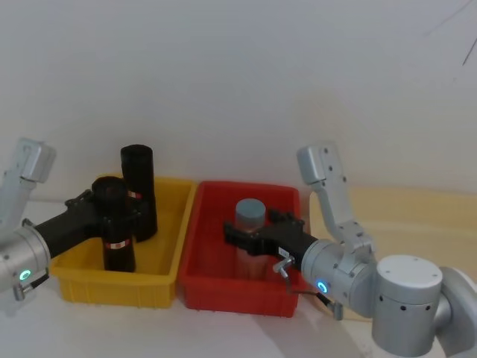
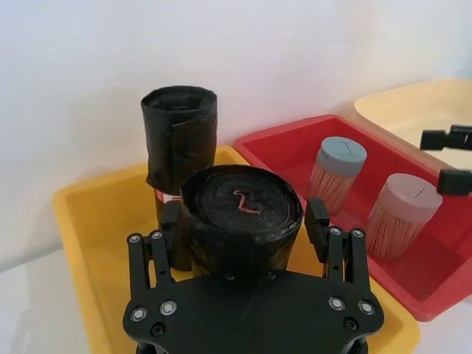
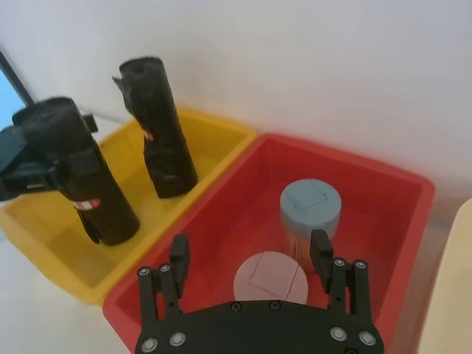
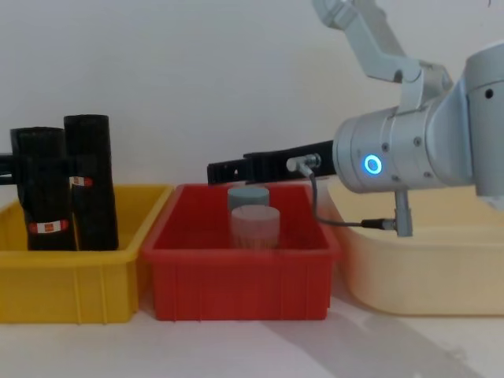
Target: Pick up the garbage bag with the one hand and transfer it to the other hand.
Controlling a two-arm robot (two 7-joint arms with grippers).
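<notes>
The garbage bag (image 1: 117,227), a black roll with a white band and an orange-red square, stands in the yellow bin (image 1: 119,289); it leans a little in the right wrist view (image 3: 77,173). My left gripper (image 1: 112,200), on the green-lit arm, is shut on its upper part, with one finger (image 2: 168,221) on each side of the roll (image 2: 240,221). In the chest view the banded roll (image 4: 46,197) is at far left. My right gripper (image 3: 251,254), on the blue-lit arm, hangs open over the red bin (image 1: 231,292), apart from the bag.
A taller black roll (image 1: 139,190) stands just behind the garbage bag in the yellow bin. Two lidded jars, one grey-blue (image 3: 310,206) and one pinkish (image 3: 269,276), stand in the red bin under my right gripper. A cream tub (image 4: 425,276) sits at right.
</notes>
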